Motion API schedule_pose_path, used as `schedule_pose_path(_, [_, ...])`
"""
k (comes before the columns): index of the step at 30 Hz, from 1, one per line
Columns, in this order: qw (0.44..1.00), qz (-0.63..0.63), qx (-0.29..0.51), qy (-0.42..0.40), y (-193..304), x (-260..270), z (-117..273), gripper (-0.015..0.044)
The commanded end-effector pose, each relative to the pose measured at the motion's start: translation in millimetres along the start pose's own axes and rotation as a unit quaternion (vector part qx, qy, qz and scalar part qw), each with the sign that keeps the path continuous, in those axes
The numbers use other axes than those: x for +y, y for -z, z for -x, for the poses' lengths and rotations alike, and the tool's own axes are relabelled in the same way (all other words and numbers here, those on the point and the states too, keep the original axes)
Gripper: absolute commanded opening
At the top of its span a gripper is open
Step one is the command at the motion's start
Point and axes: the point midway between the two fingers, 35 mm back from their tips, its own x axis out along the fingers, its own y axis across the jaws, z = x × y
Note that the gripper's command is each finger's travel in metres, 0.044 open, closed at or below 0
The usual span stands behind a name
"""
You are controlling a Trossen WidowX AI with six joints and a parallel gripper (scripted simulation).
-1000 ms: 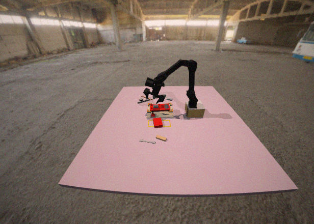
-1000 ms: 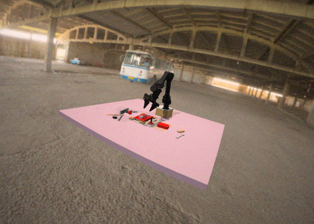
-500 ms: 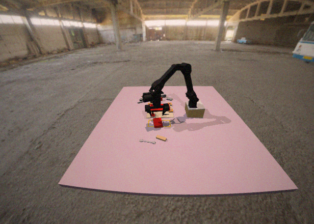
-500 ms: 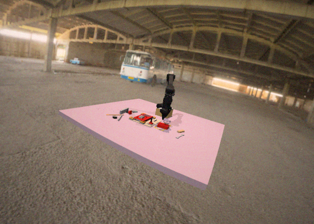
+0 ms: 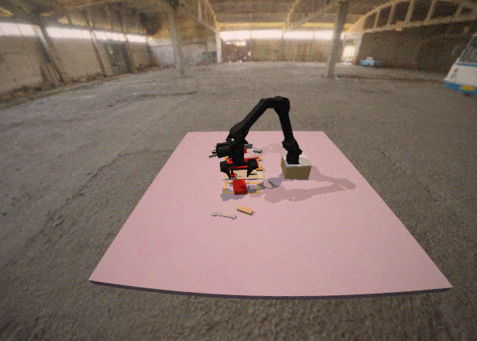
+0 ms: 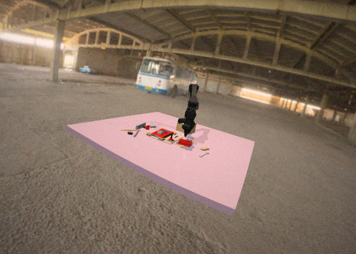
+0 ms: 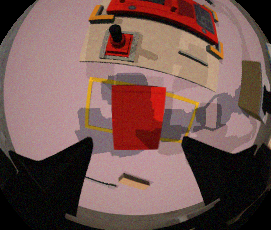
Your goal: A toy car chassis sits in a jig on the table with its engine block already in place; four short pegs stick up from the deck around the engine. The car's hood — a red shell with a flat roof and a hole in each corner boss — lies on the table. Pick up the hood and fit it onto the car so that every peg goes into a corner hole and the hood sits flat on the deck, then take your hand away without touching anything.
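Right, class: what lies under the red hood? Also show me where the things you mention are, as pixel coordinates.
The hood (image 5: 239,187) (image 6: 185,142) (image 7: 138,117) covers parts of a yellow outline (image 5: 259,188) (image 7: 88,102) on the pink tabletop (image 5: 271,254) (image 6: 202,175) (image 7: 42,75). Whatever is directly beneath is hidden; its corner holes cannot be seen.

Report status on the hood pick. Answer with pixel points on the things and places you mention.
End effector (image 7: 139,142) open, nothing held. Hood (image 5: 239,187) (image 6: 185,142) (image 7: 138,117) on table across yellow outline, ahead of the fingertips in the wrist view. Nothing seen between fingers and hood.
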Motion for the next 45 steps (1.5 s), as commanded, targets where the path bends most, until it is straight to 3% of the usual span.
schedule_pose_path(1, [1.0,-0.002,0.001,0.003,0,-1,-4,0.044])
schedule_pose_path(45, [1.0,-0.002,0.001,0.003,0,-1,-33,0.044])
